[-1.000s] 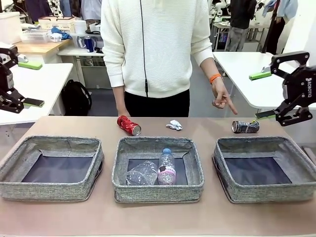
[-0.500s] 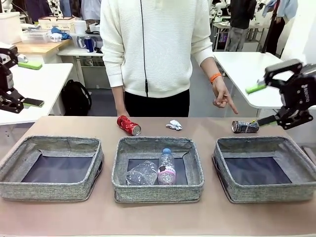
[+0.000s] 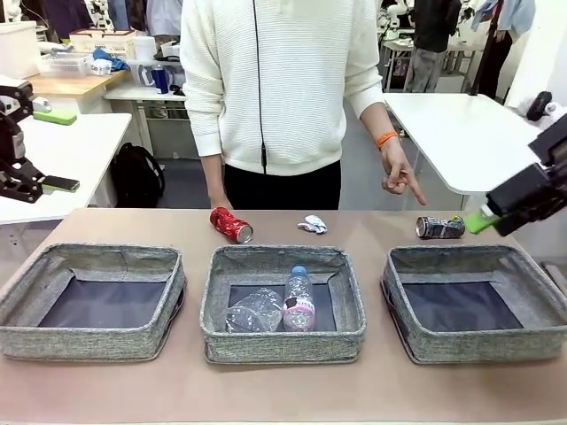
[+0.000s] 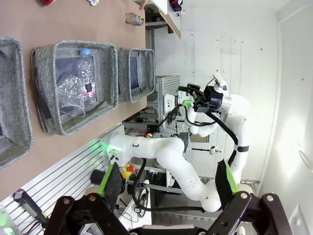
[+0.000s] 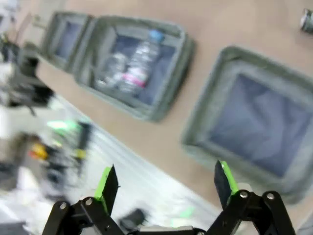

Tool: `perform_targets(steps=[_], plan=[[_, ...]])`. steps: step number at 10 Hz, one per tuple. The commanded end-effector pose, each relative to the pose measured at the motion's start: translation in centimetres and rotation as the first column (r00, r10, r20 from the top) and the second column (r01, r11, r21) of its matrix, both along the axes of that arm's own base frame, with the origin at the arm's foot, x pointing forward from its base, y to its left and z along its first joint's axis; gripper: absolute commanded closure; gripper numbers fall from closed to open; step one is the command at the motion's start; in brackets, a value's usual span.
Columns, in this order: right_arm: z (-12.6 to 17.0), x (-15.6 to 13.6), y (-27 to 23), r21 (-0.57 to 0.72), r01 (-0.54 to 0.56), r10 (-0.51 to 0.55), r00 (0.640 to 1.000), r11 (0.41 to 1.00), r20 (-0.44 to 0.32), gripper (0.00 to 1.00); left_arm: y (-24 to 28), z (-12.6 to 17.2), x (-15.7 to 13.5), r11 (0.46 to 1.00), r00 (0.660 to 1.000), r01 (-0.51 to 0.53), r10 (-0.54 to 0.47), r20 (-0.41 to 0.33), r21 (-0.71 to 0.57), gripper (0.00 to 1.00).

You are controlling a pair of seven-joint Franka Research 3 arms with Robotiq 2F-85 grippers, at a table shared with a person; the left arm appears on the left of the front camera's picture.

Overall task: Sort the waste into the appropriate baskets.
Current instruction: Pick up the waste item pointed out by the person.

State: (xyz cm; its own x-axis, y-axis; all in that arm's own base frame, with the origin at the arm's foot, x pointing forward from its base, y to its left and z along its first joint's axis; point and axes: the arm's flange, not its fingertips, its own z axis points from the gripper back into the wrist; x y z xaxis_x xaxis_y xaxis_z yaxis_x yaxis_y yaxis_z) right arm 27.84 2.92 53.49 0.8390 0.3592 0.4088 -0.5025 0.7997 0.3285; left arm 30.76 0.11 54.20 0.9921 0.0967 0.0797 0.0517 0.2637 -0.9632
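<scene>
two bottles (image 3: pixel 299 301) lie in the middle basket (image 3: pixel 283 336). next, i judge, comes the dark blue can (image 3: pixel 440 227): on its side on the table (image 3: pixel 354 390) behind the right basket (image 3: pixel 478 347), long axis left-right, top probably facing left. my right hand (image 5: pixel 165 186), spread and empty, must straddle it crosswise; left hand (image 4: pixel 167 183) likewise spread. a person's hand (image 3: pixel 399 181) points at it.

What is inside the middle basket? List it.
The middle basket holds two bottles lying side by side: a clear label-less bottle, crumpled, and a clear bottle with pink label and blue cap. Whatever might lie beneath them is covered.
</scene>
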Motion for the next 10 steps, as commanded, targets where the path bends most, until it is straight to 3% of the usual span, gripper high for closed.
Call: perform_targets(steps=[1, 2, 3, 4, 5, 6, 8, 9, 10], plan=[[-2.3, -2.0, -1.8, -0.25, 0.065, 0.093, 0.816, 0.966, 0.57, 0.0, 0.0, 0.0, -0.2, 1.0, 1.0, 0.009, -0.009, 0.008, 0.006, 0.0], [-2.2, -3.0, -2.3, -0.267, 0.201, 0.0, 0.799, 0.943, 0.602, 0.0, 0.0, 0.0, -0.2, 1.0, 1.0, 0.009, -0.009, 0.008, 0.006, 0.0], [0.9, 0.2, -1.2, -0.098, -0.044, 0.056, 0.991, 0.994, 0.122, 0.0, 0.0, 0.0, -0.2, 1.0, 1.0, 0.009, -0.009, 0.008, 0.006, 0.0], [0.9, 0.2, -1.2, -0.098, -0.044, 0.056, 0.991, 0.994, 0.122, 0.0, 0.0, 0.0, -0.2, 1.0, 1.0, 0.009, -0.009, 0.008, 0.006, 0.0], [2.9, 0.0, -2.4, -0.19, -0.019, 0.07, 0.961, 0.982, 0.268, 0.0, 0.0, 0.0, -0.2, 1.0, 1.0, 0.009, -0.009, 0.008, 0.006, 0.0], [2.0, 3.9, -2.4, -0.261, -0.069, 0.102, 0.988, 0.963, 0.116, 0.0, 0.0, 0.0, -0.2, 1.0, 1.0, 0.009, -0.009, 0.008, 0.006, 0.0], [1.2, 12.0, -3.1, -0.325, -0.266, 0.286, 0.958, 0.908, 0.016, 0.0, 0.0, 0.0, -0.2, 1.0, 1.0, 0.009, -0.009, 0.008, 0.006, 0.0], [0.9, 14.3, -3.0, -0.431, -0.35, 0.377, 0.926, 0.832, -0.023, 0.0, 0.0, 0.0, -0.2, 1.0, 1.0, 0.009, -0.009, 0.008, 0.006, 0.0], [0.0, 16.9, -2.7, -0.58, -0.377, 0.4, 0.911, 0.722, -0.095, 0.0, 0.0, 0.0, -0.2, 1.0, 1.0, 0.009, -0.009, 0.008, 0.006, 0.0]])
